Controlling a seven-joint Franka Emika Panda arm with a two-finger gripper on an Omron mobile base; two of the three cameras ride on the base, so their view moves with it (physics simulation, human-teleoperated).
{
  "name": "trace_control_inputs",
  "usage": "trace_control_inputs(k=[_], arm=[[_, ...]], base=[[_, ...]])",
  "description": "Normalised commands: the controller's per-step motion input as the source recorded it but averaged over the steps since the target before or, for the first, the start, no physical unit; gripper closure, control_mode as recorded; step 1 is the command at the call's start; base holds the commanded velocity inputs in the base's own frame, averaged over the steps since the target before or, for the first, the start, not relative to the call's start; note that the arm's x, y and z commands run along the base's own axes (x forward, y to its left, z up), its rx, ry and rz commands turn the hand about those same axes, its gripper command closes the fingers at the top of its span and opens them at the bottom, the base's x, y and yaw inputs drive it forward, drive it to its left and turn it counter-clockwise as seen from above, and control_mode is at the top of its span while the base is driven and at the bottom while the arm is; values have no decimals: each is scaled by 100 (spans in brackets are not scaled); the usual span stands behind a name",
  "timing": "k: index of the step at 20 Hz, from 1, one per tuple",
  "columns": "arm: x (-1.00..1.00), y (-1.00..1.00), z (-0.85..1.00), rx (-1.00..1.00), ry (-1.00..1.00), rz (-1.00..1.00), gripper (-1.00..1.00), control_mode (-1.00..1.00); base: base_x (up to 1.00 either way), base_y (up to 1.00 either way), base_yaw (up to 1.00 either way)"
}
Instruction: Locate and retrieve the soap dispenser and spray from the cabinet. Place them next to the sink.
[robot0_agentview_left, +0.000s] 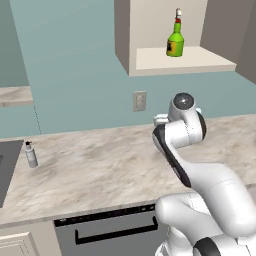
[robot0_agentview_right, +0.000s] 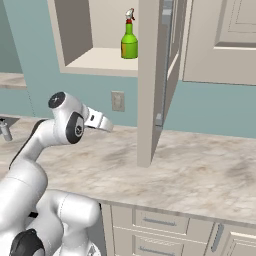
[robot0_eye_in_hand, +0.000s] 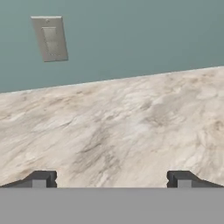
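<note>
The spray (robot0_agentview_left: 175, 40), a green bottle with a white trigger, stands upright on the shelf of the open cabinet (robot0_agentview_left: 186, 62) high on the wall, and appears again as the spray (robot0_agentview_right: 129, 40). The soap dispenser (robot0_agentview_left: 31, 155), small and grey with a dark pump, stands on the worktop just right of the dark sink (robot0_agentview_left: 6, 172). My gripper (robot0_eye_in_hand: 111, 179) is open with nothing between its fingers. It hovers over the bare marbled worktop, facing the wall, well below the cabinet and far right of the soap dispenser.
A wall outlet (robot0_eye_in_hand: 50, 38) sits on the teal wall above the worktop (robot0_eye_in_hand: 131, 131). The cabinet's open door (robot0_agentview_right: 150, 85) hangs down toward the worktop right of my hand. A dishwasher front (robot0_agentview_left: 110, 230) lies below the counter edge.
</note>
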Motion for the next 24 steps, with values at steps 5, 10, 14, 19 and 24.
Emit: trace_control_inputs(k=[5, 10, 14, 19, 24], arm=[[-7, -1, 44, 3, -2, 1, -100, -100], [-6, -1, 57, 2, -3, 4, -100, -100], [-20, -16, 64, 0, -11, 4, -100, -100], [-17, -13, 55, 0, -20, 4, -100, -100], [-6, -17, 50, 2, -22, 14, -100, -100]], base=[[0, 0, 0], [0, 0, 0], [0, 0, 0], [0, 0, 0], [0, 0, 0]])
